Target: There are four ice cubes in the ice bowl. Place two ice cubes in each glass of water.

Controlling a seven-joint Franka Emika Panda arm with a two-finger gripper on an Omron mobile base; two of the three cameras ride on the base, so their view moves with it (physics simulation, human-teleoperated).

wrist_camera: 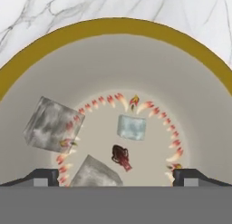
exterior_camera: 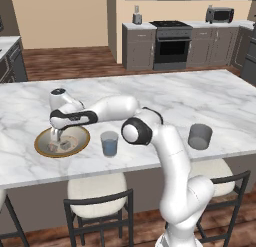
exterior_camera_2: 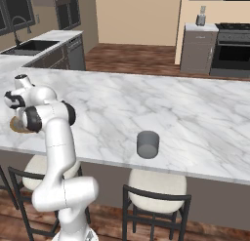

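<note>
Hovering spread over the ice bowl [wrist_camera: 113,28], the claw [wrist_camera: 115,175] should pinch flat opposite faces of the small, likely slippery twelve-o'clock ice cube [wrist_camera: 132,127].

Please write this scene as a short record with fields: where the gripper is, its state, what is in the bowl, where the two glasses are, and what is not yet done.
gripper: over the ice bowl, open, holding nothing
ice cubes seen in bowl: three in the hand view, a large one at left, a small bluish one near the middle, one between the fingertips at the bottom edge
nearer glass: bluish, beside the bowl on the marble counter
farther glass: dark grey, further along the counter's front edge
not yet done: picking up an ice cube
</note>
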